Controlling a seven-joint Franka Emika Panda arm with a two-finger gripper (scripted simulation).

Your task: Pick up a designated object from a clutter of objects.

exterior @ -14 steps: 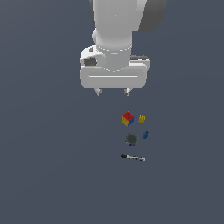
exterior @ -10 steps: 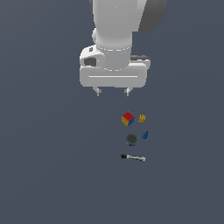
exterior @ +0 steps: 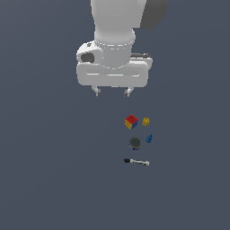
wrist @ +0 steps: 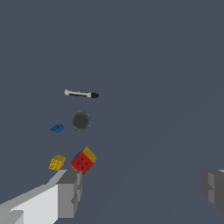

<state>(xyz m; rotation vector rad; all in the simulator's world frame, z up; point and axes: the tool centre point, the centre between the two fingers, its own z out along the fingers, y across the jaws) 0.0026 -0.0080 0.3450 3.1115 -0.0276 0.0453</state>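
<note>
The designated object, a small round can with a dark grey top [exterior: 134, 143], sits on the dark floor in the clutter; it also shows in the wrist view [wrist: 81, 120]. Around it lie a multicoloured cube [exterior: 131, 121], a small yellow block [exterior: 146, 121], a blue cone-like piece [exterior: 148, 138] and a black-and-white marker [exterior: 137, 161]. My gripper [exterior: 112, 92] hangs open and empty above the floor, away from the clutter toward the exterior view's upper left. In the wrist view its fingers [wrist: 70, 192] stand wide apart, the cube [wrist: 83, 160] just beyond one fingertip.
The plain dark grey floor [exterior: 49, 179] spreads all round the clutter. No other object or edge shows in either view.
</note>
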